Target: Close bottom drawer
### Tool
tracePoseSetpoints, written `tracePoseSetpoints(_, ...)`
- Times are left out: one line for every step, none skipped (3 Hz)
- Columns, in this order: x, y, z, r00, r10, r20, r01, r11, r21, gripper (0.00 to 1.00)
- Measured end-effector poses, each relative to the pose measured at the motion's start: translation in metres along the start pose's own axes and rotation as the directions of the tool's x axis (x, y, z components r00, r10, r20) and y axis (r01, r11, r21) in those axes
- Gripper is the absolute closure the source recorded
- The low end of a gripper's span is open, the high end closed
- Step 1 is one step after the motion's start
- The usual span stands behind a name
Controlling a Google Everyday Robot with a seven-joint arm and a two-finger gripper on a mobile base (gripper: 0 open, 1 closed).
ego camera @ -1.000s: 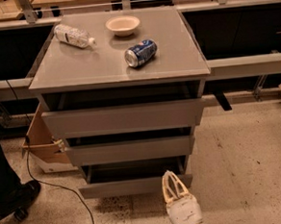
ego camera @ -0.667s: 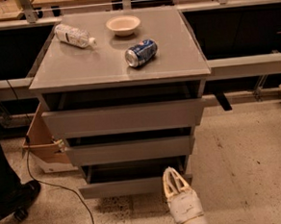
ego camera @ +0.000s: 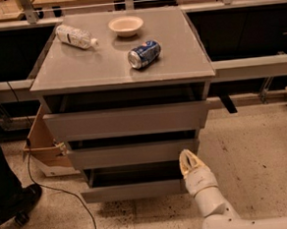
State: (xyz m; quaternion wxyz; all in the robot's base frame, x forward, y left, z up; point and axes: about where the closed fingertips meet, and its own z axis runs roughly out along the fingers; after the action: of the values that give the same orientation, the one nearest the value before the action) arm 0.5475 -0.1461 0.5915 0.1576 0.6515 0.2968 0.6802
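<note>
My white two-finger pincer (ego camera: 188, 161), closed on nothing, sits at the right end of the slim flat grey bottom drawer (ego camera: 131, 190), which juts open below the taller grey middle drawer (ego camera: 131, 154). Pushing so far off-centre could, I judge, skew the drawer and jam it half-shut.

The gripper (ego camera: 188, 160) sits at the right end of the bottom drawer (ego camera: 131, 190) and covers that corner of its front panel — whether they touch cannot be told. The drawer's inside is lost in shadow. The arm (ego camera: 254, 224) is cut off by the lower and right edges. A cardboard box (ego camera: 44, 154) is half hidden behind the cabinet (ego camera: 81, 71) — and the soda can (ego camera: 144, 54) label is unreadable.
</note>
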Motion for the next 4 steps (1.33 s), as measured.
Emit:
tracePoseSetpoints(-0.041, -0.005, 0.021, 0.998, -0.004, 0.068, 0.004, 1.0000, 0.008, 1.00)
tracePoseSetpoints(-0.106, -0.022, 0.033, 0.990, 0.014, 0.141, -0.009, 0.9992, -0.040, 1.00)
tracePoseSetpoints(-0.160, -0.051, 0.030, 0.981, 0.046, 0.188, -0.031, 0.9961, -0.082, 1.00)
tracePoseSetpoints(-0.189, -0.076, 0.027, 0.973, 0.053, 0.226, -0.038, 0.9968, -0.070, 1.00)
